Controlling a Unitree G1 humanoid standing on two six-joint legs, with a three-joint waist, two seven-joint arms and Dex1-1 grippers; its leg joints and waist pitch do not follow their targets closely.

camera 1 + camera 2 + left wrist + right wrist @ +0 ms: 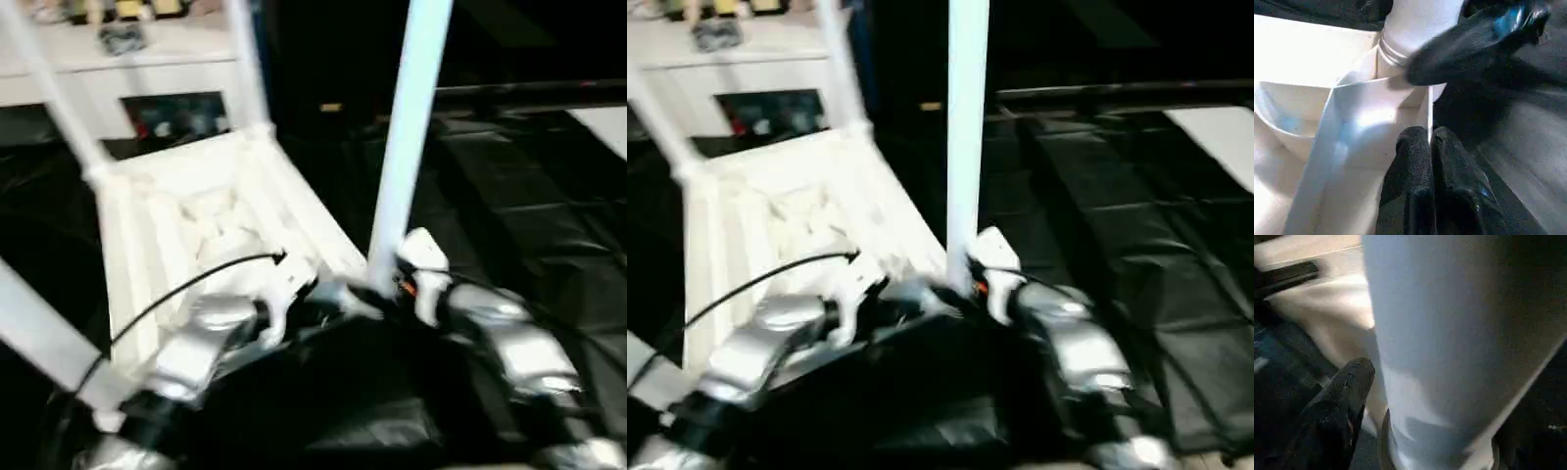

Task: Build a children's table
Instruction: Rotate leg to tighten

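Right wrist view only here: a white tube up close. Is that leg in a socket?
Observer: Yes, going by the left wrist view. The near right leg enters the tabletop's corner socket, with its ringed collar showing just above.
Operator: Other legs?
Observer: The head view shows three more standing up from the upturned tabletop: far left leg, far right leg, near left leg.
Operator: Left tool?
Observer: The left tool is shut, with its tips at the tabletop's side wall beside that socket.
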